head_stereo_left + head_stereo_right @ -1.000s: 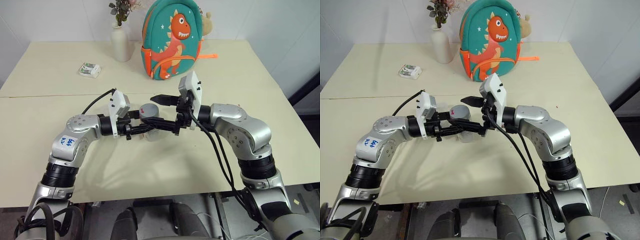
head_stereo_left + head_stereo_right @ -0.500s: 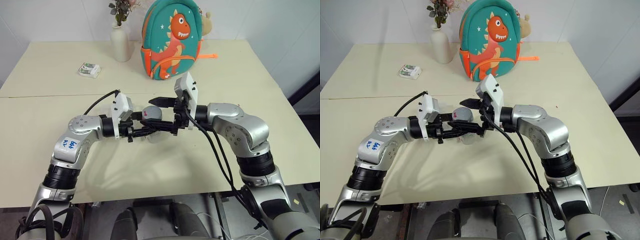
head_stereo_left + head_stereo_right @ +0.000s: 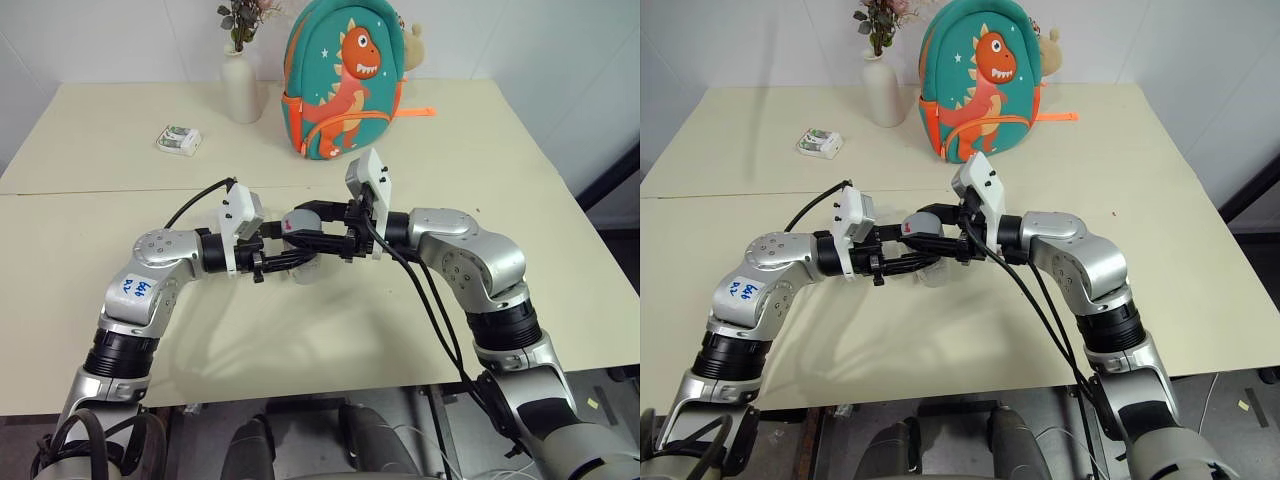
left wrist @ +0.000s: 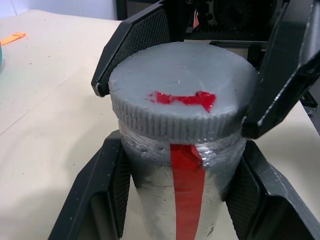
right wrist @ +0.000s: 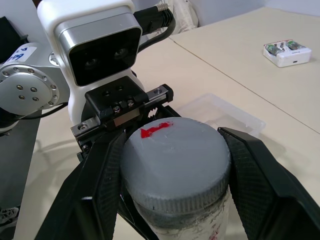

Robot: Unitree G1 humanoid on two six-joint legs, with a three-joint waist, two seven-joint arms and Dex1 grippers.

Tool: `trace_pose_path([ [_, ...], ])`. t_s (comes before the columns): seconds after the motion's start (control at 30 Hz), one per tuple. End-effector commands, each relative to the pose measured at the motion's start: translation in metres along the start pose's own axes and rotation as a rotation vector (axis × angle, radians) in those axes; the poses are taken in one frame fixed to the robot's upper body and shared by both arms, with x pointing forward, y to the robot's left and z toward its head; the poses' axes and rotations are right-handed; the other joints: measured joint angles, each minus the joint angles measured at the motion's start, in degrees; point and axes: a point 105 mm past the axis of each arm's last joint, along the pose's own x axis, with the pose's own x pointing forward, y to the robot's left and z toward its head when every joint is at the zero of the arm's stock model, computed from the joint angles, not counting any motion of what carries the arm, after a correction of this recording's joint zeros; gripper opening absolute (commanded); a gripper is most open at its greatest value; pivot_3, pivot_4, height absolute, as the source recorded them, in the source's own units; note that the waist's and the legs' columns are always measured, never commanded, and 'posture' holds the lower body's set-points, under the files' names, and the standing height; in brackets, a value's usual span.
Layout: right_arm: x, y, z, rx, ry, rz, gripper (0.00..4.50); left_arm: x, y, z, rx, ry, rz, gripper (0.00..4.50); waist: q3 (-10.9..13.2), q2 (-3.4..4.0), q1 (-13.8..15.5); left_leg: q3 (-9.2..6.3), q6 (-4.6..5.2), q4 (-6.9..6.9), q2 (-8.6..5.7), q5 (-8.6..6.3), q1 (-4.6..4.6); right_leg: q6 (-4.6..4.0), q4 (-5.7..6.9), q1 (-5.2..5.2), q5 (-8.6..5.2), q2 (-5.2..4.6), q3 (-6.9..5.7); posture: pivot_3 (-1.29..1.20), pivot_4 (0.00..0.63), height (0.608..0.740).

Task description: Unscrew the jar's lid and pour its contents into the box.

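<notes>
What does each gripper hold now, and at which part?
The left gripper holds the jar by its clear body, below the lid. The right gripper clamps the lid's rim.

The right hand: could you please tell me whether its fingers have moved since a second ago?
Yes. The right hand has shut: its far finger, earlier apart from the lid on the backpack side, now presses it.

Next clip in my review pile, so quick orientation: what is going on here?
The robot holds a small clear jar above the table. The left gripper is shut on the jar's body, and the right gripper is shut on its grey lid, which is on the jar, not yet unscrewed. The clear plastic box sits on the table just beyond the jar. A dinosaur backpack, a white vase and a small packet stand farther back.
</notes>
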Motion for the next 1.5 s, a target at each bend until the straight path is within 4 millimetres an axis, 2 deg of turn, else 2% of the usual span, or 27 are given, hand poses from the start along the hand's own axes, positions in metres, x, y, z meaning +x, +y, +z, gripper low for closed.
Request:
trace_pose_path([
  [0.03,0.000,0.001,0.011,-0.054,-0.040,0.010,2.57,-0.003,-0.004,0.011,0.051,-0.023,-0.020,2.18,0.00,0.00,0.00,0.00,0.00,0.00,0.00,0.00,0.00,0.00,0.00,0.00,0.00,0.00,0.00,0.00,0.150,0.740],
  [0.17,-0.008,0.013,0.018,-0.116,-0.036,0.186,2.57,-0.006,-0.013,0.011,0.078,-0.019,-0.116,2.18,0.00,0.00,-0.01,0.00,0.00,0.00,0.00,0.00,0.00,0.00,0.00,0.00,0.00,0.00,0.00,0.00,0.150,0.740],
  [0.23,-0.023,0.039,0.033,-0.097,-0.122,0.427,2.57,-0.007,-0.021,0.013,0.086,-0.038,-0.205,2.18,0.01,0.01,0.13,0.01,0.01,0.01,0.00,0.00,-0.01,0.01,-0.02,0.00,0.00,0.00,0.00,0.00,0.150,0.740],
  [0.27,-0.027,0.043,0.036,-0.079,-0.132,0.490,2.57,-0.007,-0.025,0.014,0.087,-0.044,-0.247,2.18,0.01,0.01,0.18,0.01,0.02,0.01,0.00,-0.01,-0.03,0.01,-0.02,0.00,-0.01,0.01,-0.02,0.00,0.150,0.740],
  [0.47,-0.025,0.044,0.022,-0.152,-0.001,0.633,2.57,-0.002,-0.030,0.017,0.131,-0.050,-0.373,2.18,0.01,0.02,-0.07,0.00,0.08,0.25,0.01,-0.05,-0.04,0.03,0.11,0.00,-0.02,0.04,-0.01,0.00,0.150,0.740],
  [0.73,-0.015,0.033,0.024,-0.198,-0.010,0.643,2.57,0.008,-0.037,0.017,0.141,-0.082,-0.411,2.18,0.02,0.03,-0.11,-0.01,0.11,0.52,0.02,-0.07,-0.09,0.05,0.28,0.00,-0.01,0.05,0.04,0.00,0.150,0.740],
  [0.9,-0.015,0.032,0.024,-0.180,-0.010,0.638,2.57,0.008,-0.033,0.020,0.146,-0.111,-0.366,2.18,0.02,0.03,-0.08,-0.01,0.12,0.58,0.03,-0.09,-0.12,0.06,0.29,0.00,-0.01,0.05,0.04,0.00,0.150,0.740],
  [0.97,-0.017,0.032,0.024,-0.145,-0.008,0.638,3.36,0.006,-0.030,0.022,0.146,-0.121,-0.339,2.18,0.02,0.03,-0.09,-0.01,0.12,0.60,0.03,-0.09,-0.12,0.06,0.32,0.00,-0.01,0.05,0.04,0.00,0.150,0.740],
  [1.1,-0.022,0.033,0.029,-0.138,-0.034,0.624,4.48,0.002,-0.027,0.023,0.142,-0.131,-0.302,2.18,0.02,0.03,-0.13,-0.02,0.12,0.64,0.04,-0.09,-0.11,0.06,0.45,-0.03,-0.01,0.07,0.05,0.00,0.150,0.740],
  [1.13,-0.023,0.031,0.032,-0.156,-0.052,0.600,4.48,0.000,-0.026,0.023,0.138,-0.132,-0.288,2.18,0.02,0.03,-0.13,-0.02,0.12,0.65,0.05,-0.09,-0.11,0.05,0.46,-0.03,-0.01,0.07,0.05,0.00,0.150,0.740],
  [1.17,-0.024,0.028,0.037,-0.185,-0.080,0.562,4.48,-0.004,-0.024,0.022,0.128,-0.135,-0.266,2.18,-0.45,0.15,-0.21,-0.02,0.12,0.66,0.05,-0.09,-0.11,0.05,0.47,-0.04,-0.01,0.07,0.06,0.00,0.000,0.740],
  [1.2,-0.026,0.025,0.041,-0.198,-0.104,0.530,4.48,-0.007,-0.022,0.021,0.117,-0.137,-0.239,2.18,-1.96,0.38,-0.30,-0.03,0.09,0.67,0.05,-0.08,-0.15,0.09,0.54,-0.06,0.01,0.08,0.06,0.00,0.000,0.740],
  [1.23,-0.028,0.021,0.044,-0.207,-0.119,0.498,4.48,-0.011,-0.021,0.019,0.108,-0.131,-0.218,2.18,-2.55,0.47,-0.29,-0.06,0.04,0.67,0.05,-0.06,-0.71,0.13,0.56,-0.60,-0.01,0.08,0.01,0.00,0.000,0.740],
  [1.37,-0.032,0.013,0.046,-0.226,-0.146,0.385,4.48,-0.023,-0.015,0.013,0.089,-0.117,-0.122,2.18,-3.60,0.56,-0.36,-0.04,-0.13,0.74,0.06,-0.01,-0.62,0.15,0.67,-0.60,-0.14,0.12,0.00,0.00,0.000,0.740],
  [1.5,-0.026,0.022,0.042,-0.227,-0.162,0.323,4.48,-0.024,-0.006,0.016,0.090,-0.121,-0.017,2.18,-3.95,0.48,-0.33,-0.04,-0.12,0.77,0.05,0.02,-0.61,0.16,0.63,-0.57,0.07,0.12,0.00,0.00,0.000,0.740],
])
